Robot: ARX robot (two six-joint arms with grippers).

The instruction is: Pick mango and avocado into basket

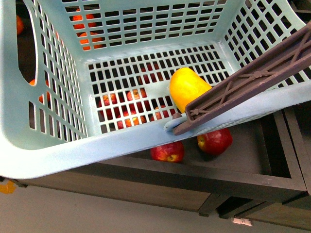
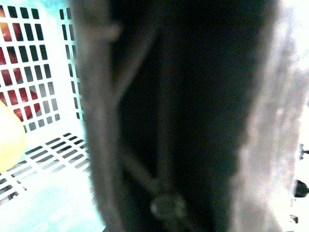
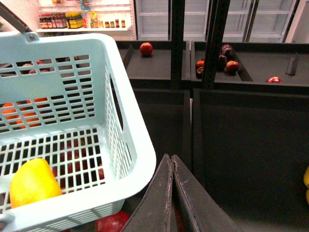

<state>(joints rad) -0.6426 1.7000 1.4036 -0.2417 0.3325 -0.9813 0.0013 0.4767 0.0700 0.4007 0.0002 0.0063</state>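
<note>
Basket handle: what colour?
The handle is brown, clearest in the front view.

Dark, shallow produce bins [image 3: 241, 140] stand in rows across a brightly lit shop, with a few red apples [image 3: 146, 48] and darker fruit [image 3: 224, 50] scattered in the far ones. Glass-door coolers [image 3: 154, 17] stand at the far end beside a white shelf of bottles [image 3: 72, 21]. Below the nearest bin's dark frame [image 1: 146, 179], the floor [image 1: 97, 213] is plain grey.
</note>
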